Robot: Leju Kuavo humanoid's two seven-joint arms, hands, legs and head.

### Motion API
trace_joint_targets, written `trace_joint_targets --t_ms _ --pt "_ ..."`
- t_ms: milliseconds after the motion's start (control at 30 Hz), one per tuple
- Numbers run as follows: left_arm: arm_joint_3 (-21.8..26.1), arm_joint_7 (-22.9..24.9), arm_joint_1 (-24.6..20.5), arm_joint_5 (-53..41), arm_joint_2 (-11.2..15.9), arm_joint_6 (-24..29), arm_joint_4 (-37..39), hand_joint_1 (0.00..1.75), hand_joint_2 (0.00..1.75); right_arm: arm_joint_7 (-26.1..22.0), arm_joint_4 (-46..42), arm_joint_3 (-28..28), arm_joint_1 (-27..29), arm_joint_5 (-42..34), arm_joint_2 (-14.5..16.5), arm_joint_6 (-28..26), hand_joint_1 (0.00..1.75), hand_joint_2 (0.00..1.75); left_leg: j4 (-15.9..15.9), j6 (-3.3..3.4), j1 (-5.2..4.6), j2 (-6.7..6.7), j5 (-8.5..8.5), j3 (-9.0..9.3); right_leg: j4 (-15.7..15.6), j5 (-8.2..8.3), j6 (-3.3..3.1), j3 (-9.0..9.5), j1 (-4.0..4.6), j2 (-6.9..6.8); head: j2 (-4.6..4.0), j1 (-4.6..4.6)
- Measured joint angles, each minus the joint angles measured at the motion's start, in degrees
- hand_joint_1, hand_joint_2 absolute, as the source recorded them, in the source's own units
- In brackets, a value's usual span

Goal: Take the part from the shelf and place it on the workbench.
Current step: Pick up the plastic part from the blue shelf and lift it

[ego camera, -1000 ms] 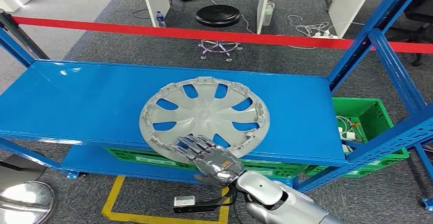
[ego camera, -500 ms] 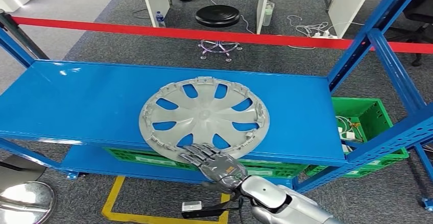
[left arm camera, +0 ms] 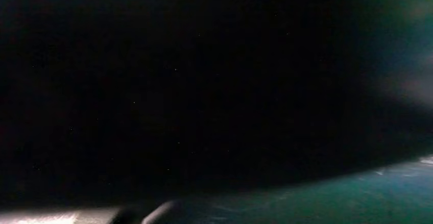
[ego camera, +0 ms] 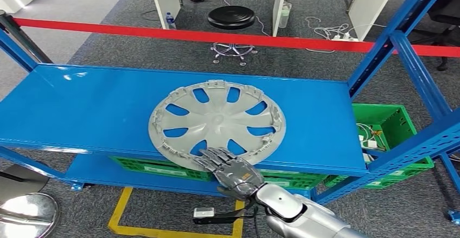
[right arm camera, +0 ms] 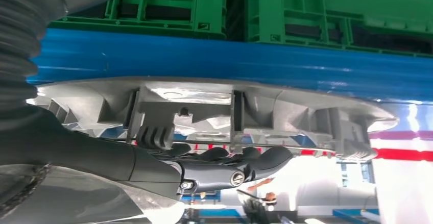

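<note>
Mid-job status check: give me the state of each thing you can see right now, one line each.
Hubcap: flat on the shelf, near rim hanging past the front edge.
Right hand: fingers over the hubcap's near rim, thumb below it; grip not confirmed.
Blue shelf: carries the hubcap.
Green crates: on the lower level, open-topped.
Left wrist view: too dark to read.

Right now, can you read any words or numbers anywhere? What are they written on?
No words or numbers can be read.
Hubcap: grey, no readable writing or logo.
Blue shelf: no label.
Green crates: moulded ribs, no readable text.
Small box hanging below the right hand: pale face, any print too small to read.
</note>
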Motion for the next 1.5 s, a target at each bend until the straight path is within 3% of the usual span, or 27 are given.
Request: trace_joint_targets --t_ms 733,1500 --pt "-0.91 0.04 -0.49 -0.76 -0.09 -0.95 0.0 0.0 0.0 -0.7 1.76 -1.45 -0.11 -0.18 1.56 0.15 0.0 1.75 0.0 0.0 0.0 0.0 0.0 -0.01 0.0 0.0 0.0 -0.01 0.0 0.02 0.0 0.01" --pt "-0.85 0.04 -0.51 -0.67 -0.13 -1.35 0.0 0.0 0.0 3.18 4.43 -1.4 -0.8 3.96 2.91 -0.69 0.0 1.75 0.0 0.0 0.0 0.0 0.0 0.06 0.0 0.0 0.0 0.05 0.0 0.02 0.0 0.0"
